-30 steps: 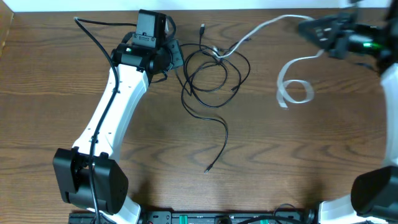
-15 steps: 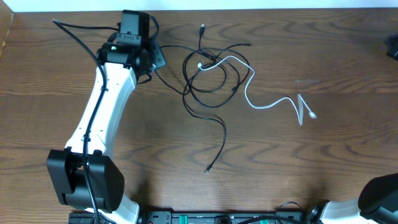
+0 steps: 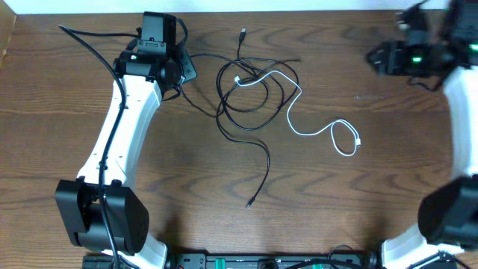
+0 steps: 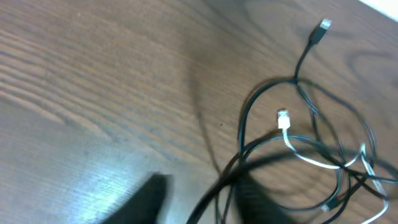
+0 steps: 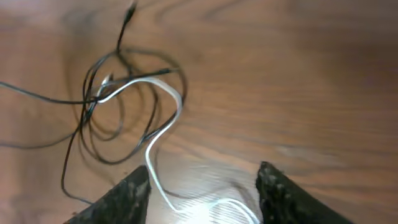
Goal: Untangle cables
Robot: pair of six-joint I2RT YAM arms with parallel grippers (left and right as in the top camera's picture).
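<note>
The black cables [image 3: 254, 97] lie in tangled loops at the table's back centre, with one tail running to a plug [image 3: 249, 203] nearer the front. The white cable [image 3: 299, 93] starts inside those loops and trails right to a small curl [image 3: 345, 140]. My left gripper [image 3: 190, 69] is just left of the tangle. In the left wrist view it [image 4: 202, 182] is open, and a black cable [image 4: 217, 190] runs between its fingers. My right gripper [image 3: 372, 56] hovers at the back right, open [image 5: 204, 169] above the white cable [image 5: 163, 134], holding nothing.
The brown wooden table [image 3: 149, 202] ends at its back edge [image 3: 299, 10], close behind both grippers. The left arm [image 3: 123, 134] stretches diagonally across the left side. The right arm [image 3: 463, 112] runs along the right edge.
The right gripper opened and let go of the white cable, which dropped and now lies slack on the table. The left gripper shifted slightly left and opened.
</note>
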